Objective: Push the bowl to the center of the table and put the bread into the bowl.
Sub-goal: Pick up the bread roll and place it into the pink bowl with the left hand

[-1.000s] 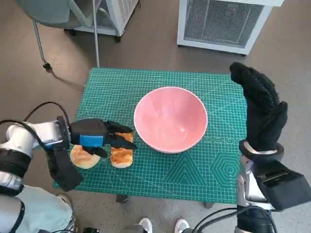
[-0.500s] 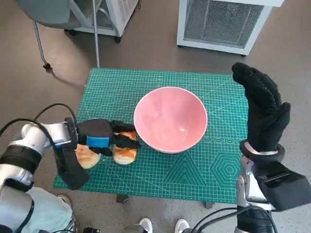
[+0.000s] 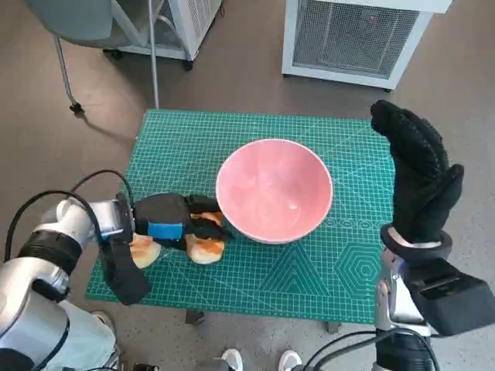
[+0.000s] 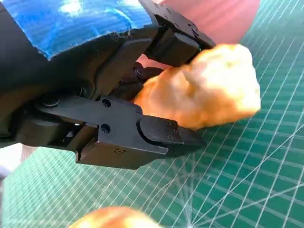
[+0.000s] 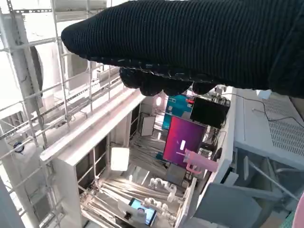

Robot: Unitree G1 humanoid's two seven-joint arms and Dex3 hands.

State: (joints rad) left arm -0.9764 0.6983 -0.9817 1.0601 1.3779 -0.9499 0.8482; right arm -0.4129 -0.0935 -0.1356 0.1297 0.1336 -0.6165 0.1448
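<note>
Glossy smooth pink bowl (image 3: 274, 190); matt gridded green mat (image 3: 309, 263) on counter; rough golden crusty bread (image 4: 204, 95); black knitted-glove right hand (image 3: 418, 178).

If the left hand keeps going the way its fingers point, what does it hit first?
Probably the pink bowl. The left hand, gripping a piece of bread, points toward the bowl's near wall, and the bread looks almost against it already, though height is hard to judge.

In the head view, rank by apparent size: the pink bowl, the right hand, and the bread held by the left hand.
1. pink bowl
2. right hand, though raised nearer the camera, so it may look oversized
3. bread, partly hidden under the left hand
</note>
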